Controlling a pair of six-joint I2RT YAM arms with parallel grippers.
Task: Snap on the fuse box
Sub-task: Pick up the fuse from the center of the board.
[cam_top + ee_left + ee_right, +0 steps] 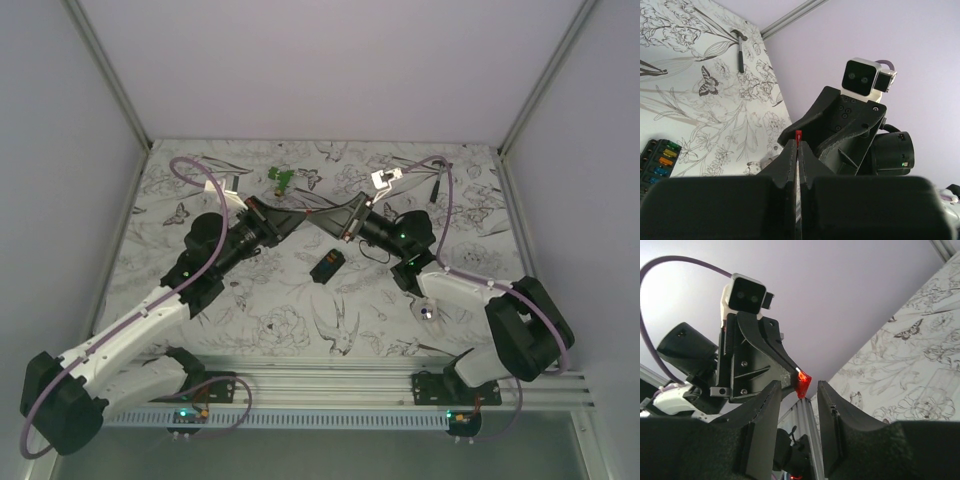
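The left gripper (798,146), reaching from the lower left toward the upper middle of the overhead view, has its jaws pinched tight on a small red piece (798,135), held in the air. Just below centre the fuse box (328,265) lies on the flowered table (300,310), touched by neither arm: a small black block whose top face, seen in the lower left corner of the left wrist view, shows slots with green, orange and blue inserts. The right gripper (799,387), reaching in from the right, stands with jaws partly open and empty, the red piece just ahead of the gap. Snapping, I judge, is not yet begun
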